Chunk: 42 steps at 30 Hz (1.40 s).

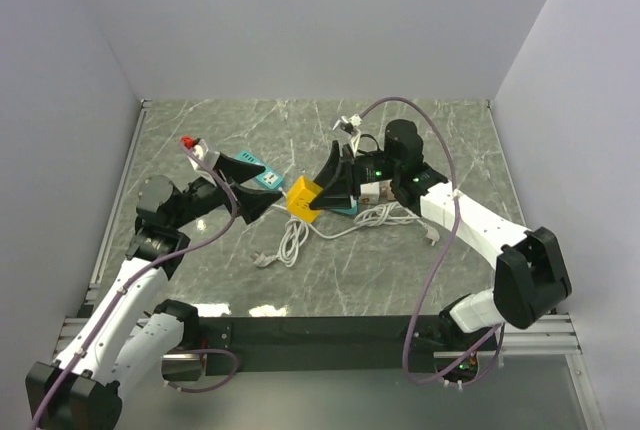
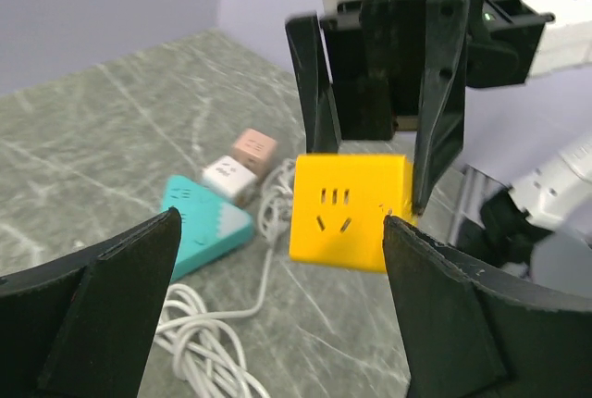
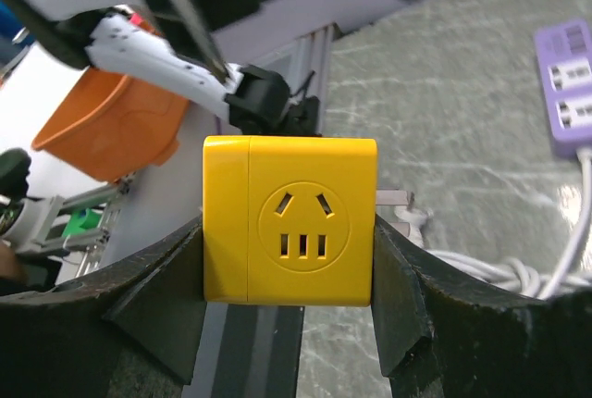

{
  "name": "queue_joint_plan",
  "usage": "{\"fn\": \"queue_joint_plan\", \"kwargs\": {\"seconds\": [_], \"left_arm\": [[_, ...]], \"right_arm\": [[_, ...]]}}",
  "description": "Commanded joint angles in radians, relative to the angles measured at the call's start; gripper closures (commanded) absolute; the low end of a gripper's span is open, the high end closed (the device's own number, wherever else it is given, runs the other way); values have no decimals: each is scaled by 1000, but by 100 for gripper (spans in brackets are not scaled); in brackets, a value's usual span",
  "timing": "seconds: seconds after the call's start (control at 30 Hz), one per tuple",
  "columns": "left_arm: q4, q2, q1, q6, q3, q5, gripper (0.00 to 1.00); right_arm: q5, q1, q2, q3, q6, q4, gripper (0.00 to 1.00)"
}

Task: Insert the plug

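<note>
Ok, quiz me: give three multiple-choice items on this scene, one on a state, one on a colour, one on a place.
1. The left gripper is: A) open and empty B) shut and empty C) shut on a cable
2. The power strip is: A) red B) purple C) black
3. The yellow socket cube is: A) in the left gripper B) between the right gripper's fingers C) on the power strip

Answers: 1 A, its fingers stand wide apart and touch nothing. 2 B, it shows purple in the right wrist view. 3 B, both fingers press against its sides.
</note>
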<state>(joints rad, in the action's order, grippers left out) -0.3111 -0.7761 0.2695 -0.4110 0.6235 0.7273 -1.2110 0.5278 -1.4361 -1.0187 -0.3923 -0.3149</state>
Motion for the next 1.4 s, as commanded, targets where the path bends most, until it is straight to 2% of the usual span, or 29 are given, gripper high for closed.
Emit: {"fn": "queue_joint_plan", "kwargs": {"seconds": [0.0, 0.27, 0.63, 0.77, 0.87, 1.1, 1.17, 1.2, 1.23, 1.33, 1.37], "left_arm": [[-39, -31, 25, -28, 58, 139, 4], [-25, -61, 73, -48, 87, 187, 4], [-98, -63, 89, -109, 76, 253, 3], [-11, -100, 111, -66, 110, 189, 3], [-72, -114, 122, -97, 99, 228, 3], [24, -159, 155, -52, 137, 179, 5], [27, -170, 162, -49, 147, 178, 10], [26, -181, 168, -51, 148, 175, 16], [24, -184, 169, -49, 150, 176, 33], [20, -202, 180, -55, 156, 176, 61], [21, -209, 184, -57, 156, 175, 76]], "right_arm": [[-84, 1, 69, 8, -52, -145, 86], [-81, 1, 75, 0, -51, -135, 87], [-65, 3, 69, -1, -48, -127, 87], [-65, 1, 77, 0, -65, -147, 87], [-64, 1, 82, 2, -62, -144, 87], [-61, 3, 80, 0, -72, -159, 87], [-61, 3, 77, -1, -72, -158, 87], [-59, 3, 75, -3, -71, -155, 87], [-58, 1, 75, -4, -66, -145, 87], [-42, 1, 72, -6, -33, -113, 86], [-35, 3, 72, -11, -11, -89, 86]]}}
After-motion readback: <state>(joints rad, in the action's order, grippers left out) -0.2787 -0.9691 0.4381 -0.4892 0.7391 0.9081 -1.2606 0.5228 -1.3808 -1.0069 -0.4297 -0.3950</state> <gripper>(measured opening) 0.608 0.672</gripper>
